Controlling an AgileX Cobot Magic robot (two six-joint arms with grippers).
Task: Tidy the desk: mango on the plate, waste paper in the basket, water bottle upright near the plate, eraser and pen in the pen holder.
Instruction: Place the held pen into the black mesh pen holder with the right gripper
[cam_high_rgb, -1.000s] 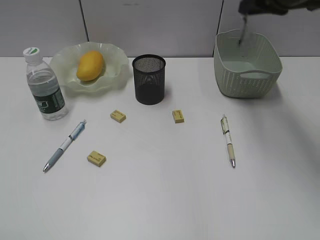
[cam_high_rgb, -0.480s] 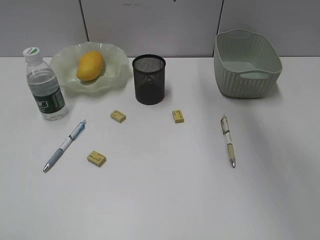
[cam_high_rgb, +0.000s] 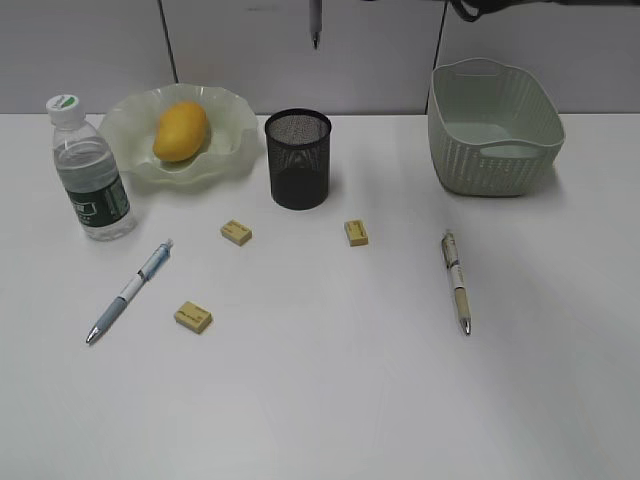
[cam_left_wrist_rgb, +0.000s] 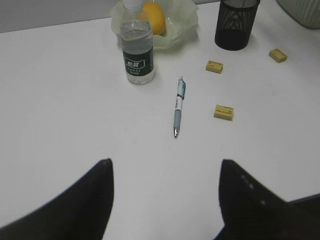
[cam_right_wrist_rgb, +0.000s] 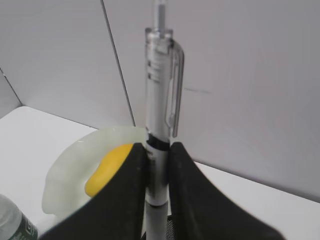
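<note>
From the exterior view: a silver pen (cam_high_rgb: 315, 25) hangs tip-down at the very top edge, roughly above the pen holder (cam_high_rgb: 297, 158) and a bit to its right. The mango (cam_high_rgb: 180, 131) already sits on the plate (cam_high_rgb: 232, 125), and the water bottle (cam_high_rgb: 88, 170) stands upright just beside it. The basket (cam_high_rgb: 495, 130) is at the far right; I can't see any waste paper from here. Still loose on the desk (cam_high_rgb: 330, 400): a blue pen (cam_high_rgb: 130, 290), a beige pen (cam_high_rgb: 456, 280) and three erasers (cam_high_rgb: 236, 232). So the step in hand looks like dropping the carried pen into the holder. I'd nudge it left until the tip is dead centre over the mesh mouth, then lower before letting go, because a drop from this height could bounce out or tip the cup.

Left wrist view: the left claw (cam_left_wrist_rgb: 165, 200) is spread wide with nothing in it, hovering over bare desk on the near side of the blue pen. Fine staying parked.

Right wrist view: the right claw (cam_right_wrist_rgb: 156, 172) is pinched onto the silver pen's barrel, clip end up, pen close to vertical. Keep it that upright, since a tilted pen catches the rim.
</note>
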